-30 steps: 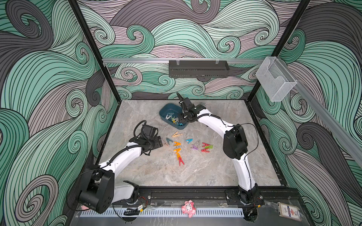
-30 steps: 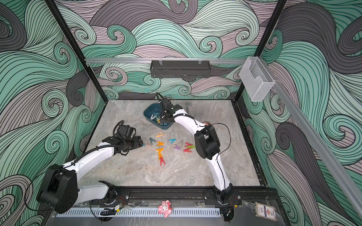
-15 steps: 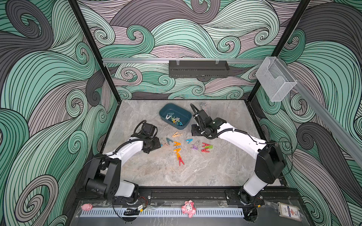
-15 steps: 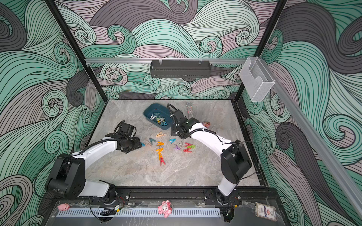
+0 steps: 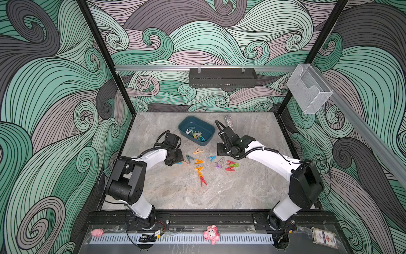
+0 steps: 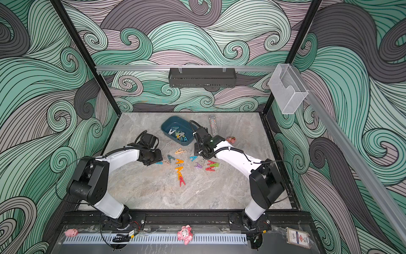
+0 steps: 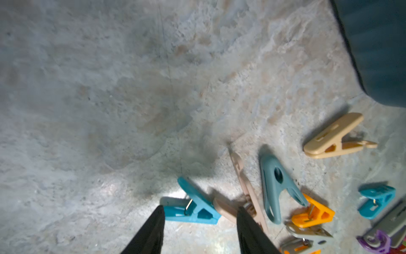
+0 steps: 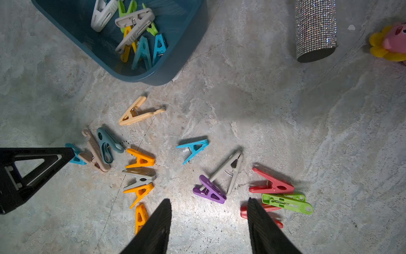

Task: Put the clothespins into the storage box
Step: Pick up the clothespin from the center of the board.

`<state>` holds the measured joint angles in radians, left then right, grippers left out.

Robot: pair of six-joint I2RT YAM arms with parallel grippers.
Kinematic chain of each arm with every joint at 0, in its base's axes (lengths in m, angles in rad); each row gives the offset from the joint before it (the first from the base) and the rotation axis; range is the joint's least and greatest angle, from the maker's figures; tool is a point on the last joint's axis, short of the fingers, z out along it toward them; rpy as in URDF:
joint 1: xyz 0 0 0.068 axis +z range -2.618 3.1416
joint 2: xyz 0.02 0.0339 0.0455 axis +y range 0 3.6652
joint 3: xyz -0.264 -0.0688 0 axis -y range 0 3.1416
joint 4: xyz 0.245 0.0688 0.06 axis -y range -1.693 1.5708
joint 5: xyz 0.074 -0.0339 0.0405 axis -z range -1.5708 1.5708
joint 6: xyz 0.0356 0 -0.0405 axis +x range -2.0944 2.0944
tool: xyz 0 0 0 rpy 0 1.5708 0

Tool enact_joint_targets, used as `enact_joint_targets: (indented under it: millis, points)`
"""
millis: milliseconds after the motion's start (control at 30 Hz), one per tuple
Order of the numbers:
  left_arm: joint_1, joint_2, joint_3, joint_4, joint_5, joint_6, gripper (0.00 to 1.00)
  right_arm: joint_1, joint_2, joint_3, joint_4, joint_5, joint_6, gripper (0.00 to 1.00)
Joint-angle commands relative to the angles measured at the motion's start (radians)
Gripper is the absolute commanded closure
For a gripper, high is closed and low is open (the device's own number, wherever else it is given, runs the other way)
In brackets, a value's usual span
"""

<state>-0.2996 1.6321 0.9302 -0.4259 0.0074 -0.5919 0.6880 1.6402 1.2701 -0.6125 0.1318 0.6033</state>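
The dark teal storage box (image 5: 186, 122) (image 6: 173, 122) stands at the back of the table with several clothespins (image 5: 194, 134) (image 8: 136, 33) inside. Many loose clothespins (image 5: 198, 162) (image 6: 179, 161) lie in front of it. My left gripper (image 5: 178, 162) (image 7: 200, 209) is down at the table, at the left end of the scatter. Its jaws stand apart, one on each side of a blue clothespin (image 7: 195, 209) and the end of a beige one (image 7: 226, 211). My right gripper (image 5: 220, 152) (image 8: 209, 201) hovers open over the right cluster, just short of a purple clothespin (image 8: 209, 191), with nothing between its fingers.
A glittery cylinder (image 5: 228, 122) (image 8: 316, 28) and a pink-and-yellow toy (image 6: 230, 139) (image 8: 393, 41) lie right of the box. A black perforated tray (image 5: 222, 77) and a clear holder (image 5: 307, 88) hang on the walls. Pink toy figures (image 5: 211, 234) sit on the front rail.
My right gripper has drawn back from over the box to above the loose pins on the right. My left gripper's jaws have narrowed around the blue clothespin.
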Motion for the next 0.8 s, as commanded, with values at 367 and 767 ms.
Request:
enact_joint_targets:
  millis: [367,767]
  points:
    - [-0.004,0.069,0.041,-0.027,-0.057,0.085,0.72,0.005,-0.016,-0.023,0.013,0.023,0.029,0.42]
    - [-0.007,0.133,0.038,0.003,-0.037,0.085,0.81,0.011,-0.018,-0.017,0.009,0.029,0.030,0.42]
